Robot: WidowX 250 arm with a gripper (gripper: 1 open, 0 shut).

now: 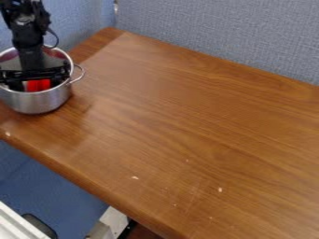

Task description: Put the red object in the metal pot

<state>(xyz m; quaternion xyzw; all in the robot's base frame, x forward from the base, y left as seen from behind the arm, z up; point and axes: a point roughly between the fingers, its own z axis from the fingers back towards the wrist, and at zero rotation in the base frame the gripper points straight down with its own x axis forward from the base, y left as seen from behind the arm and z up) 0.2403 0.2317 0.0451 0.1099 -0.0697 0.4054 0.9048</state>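
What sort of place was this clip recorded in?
Probably a robotics lab or workshop: a robot arm reaches into a metal pot on a bare-topped wooden table, with grey fabric-like partition panels behind.

Place: looks like a robotics lab or test corner; the exact kind of room cannot be told
Robot: black arm [28, 33] reaching in over the desk's far left corner
Desk: plain wood-grain top [187, 121], small pale specks on it
Walls: grey-blue textured panels [225, 33] right behind the desk
Cookware: one steel pot [37, 96] at the desk's edge
Below: blue surface [50, 187], white equipment part [18, 226] at the lower left
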